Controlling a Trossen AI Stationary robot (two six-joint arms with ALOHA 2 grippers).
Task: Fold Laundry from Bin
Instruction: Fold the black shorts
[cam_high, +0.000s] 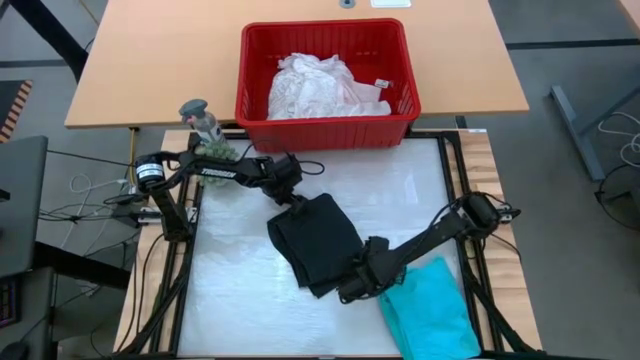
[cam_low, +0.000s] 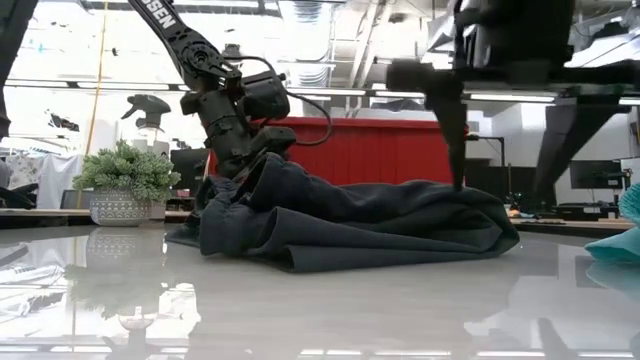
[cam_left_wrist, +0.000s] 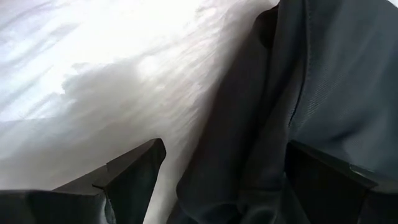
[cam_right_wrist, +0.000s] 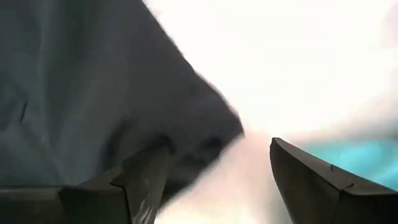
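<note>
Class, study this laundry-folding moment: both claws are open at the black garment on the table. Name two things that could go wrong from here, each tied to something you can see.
1. The left claw stands open with the black garment bunched at its fingers; closing might pinch several layers and spoil the fold.
2. The right claw sits between the black garment and the teal garment; a sweep could drag the teal one out of shape.

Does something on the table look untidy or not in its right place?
The black garment lies rumpled and askew between both open claws, not folded flat. The teal garment hangs over the table's front edge.
</note>
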